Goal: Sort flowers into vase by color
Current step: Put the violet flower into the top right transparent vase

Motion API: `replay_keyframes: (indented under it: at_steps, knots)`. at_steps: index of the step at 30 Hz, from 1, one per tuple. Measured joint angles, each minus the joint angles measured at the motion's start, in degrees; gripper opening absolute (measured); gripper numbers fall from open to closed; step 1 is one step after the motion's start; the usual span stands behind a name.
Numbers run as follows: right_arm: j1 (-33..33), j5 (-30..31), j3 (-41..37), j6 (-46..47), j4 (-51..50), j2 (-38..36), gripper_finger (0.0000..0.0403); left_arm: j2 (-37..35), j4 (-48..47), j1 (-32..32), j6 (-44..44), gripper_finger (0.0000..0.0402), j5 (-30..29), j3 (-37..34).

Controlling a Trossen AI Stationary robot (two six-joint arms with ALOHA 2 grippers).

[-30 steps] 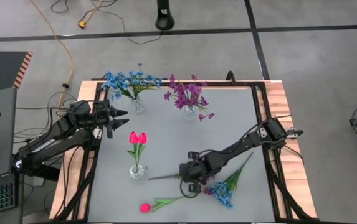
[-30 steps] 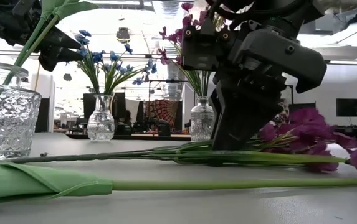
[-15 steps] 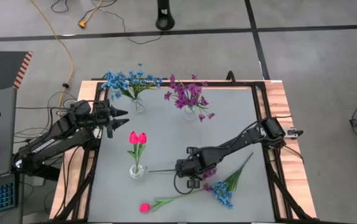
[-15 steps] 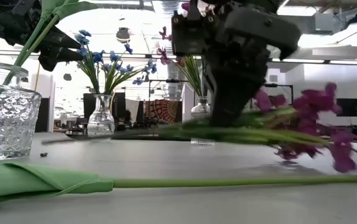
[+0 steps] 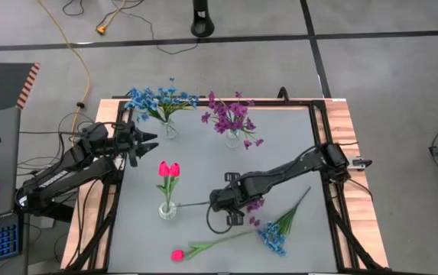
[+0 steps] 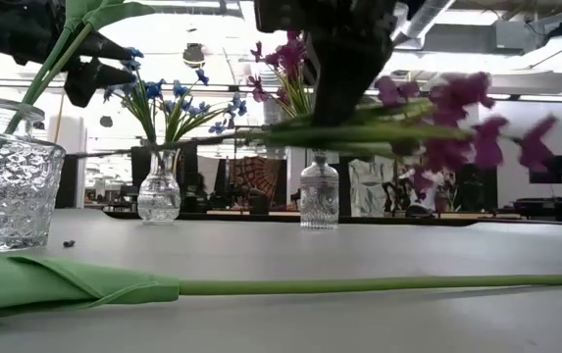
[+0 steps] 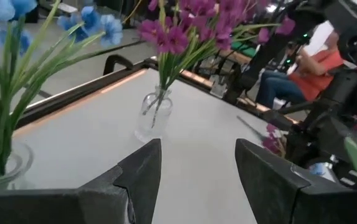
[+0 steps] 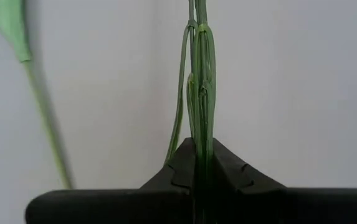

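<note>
My right gripper (image 5: 229,204) is shut on a loose purple flower (image 5: 254,204), whose stalk points toward the tulip vase (image 5: 167,209). In the low view that flower (image 6: 447,110) hangs level above the table. The tulip vase holds two pink-red tulips (image 5: 169,169). The far vases hold blue flowers (image 5: 160,100) and purple flowers (image 5: 231,116). A loose tulip (image 5: 177,254) and a loose blue flower (image 5: 273,237) lie flat near the near edge. My left gripper (image 5: 147,141) waits open, in the air beside the blue flowers' vase. My right gripper pinches the purple flower's green stalk (image 8: 200,134) between its two fingers, at the leafy stretch just behind the blooms. The fingers come from above, pointing down, and lie across the stalk. The flower is lifted clear of the table and stays roughly level (image 6: 261,133).
The loose tulip's long stalk (image 6: 359,285) lies across the table's near part, under the lifted flower. Bare grey table lies between the three vases. A raised black frame (image 5: 322,137) and wooden border edge the table. A seated person in orange (image 7: 293,68) is beyond it.
My right gripper has risen, drifting slightly toward the table's left and far edges, still shut on the stalk. The purple flower, which lay on the table a second ago, is now lifted clear and hangs level above it.
</note>
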Motion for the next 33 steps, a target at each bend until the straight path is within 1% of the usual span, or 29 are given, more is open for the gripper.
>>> replay_keyframes:
  at_steps: [6, 10, 13, 19, 25, 33]
  knots:
    - [-1.06, 5.27, 4.35, -1.11, -5.84, -0.02, 0.0054, 0.0, 2.26, -0.02, -1.38, 0.0192, 4.44, 0.0]
    - [-2.17, 7.12, 6.63, -1.65, -6.67, -0.04, 0.0054, 0.17, 2.28, -0.16, -1.51, 0.0192, 6.51, 0.0]
    - [-3.12, 8.22, 7.98, -3.0, -6.7, -0.06, 0.0054, 1.5, 2.29, -1.6, -1.58, 0.0192, 6.77, 0.0]
    - [-5.24, 8.47, 8.92, -6.77, -6.68, -0.11, 0.0054, 7.69, 2.93, -6.82, -2.65, 0.0192, 5.98, 0.0]
    - [-6.3, 8.64, 8.92, -11.34, -6.46, -0.11, 0.0054, 15.15, 10.9, -11.24, -5.59, 0.0192, 5.27, 0.0]
    - [-6.54, 10.13, 8.92, -11.98, -5.57, -0.11, 0.0054, 23.53, 18.25, -15.18, -6.12, 0.0192, 4.9, 0.0]
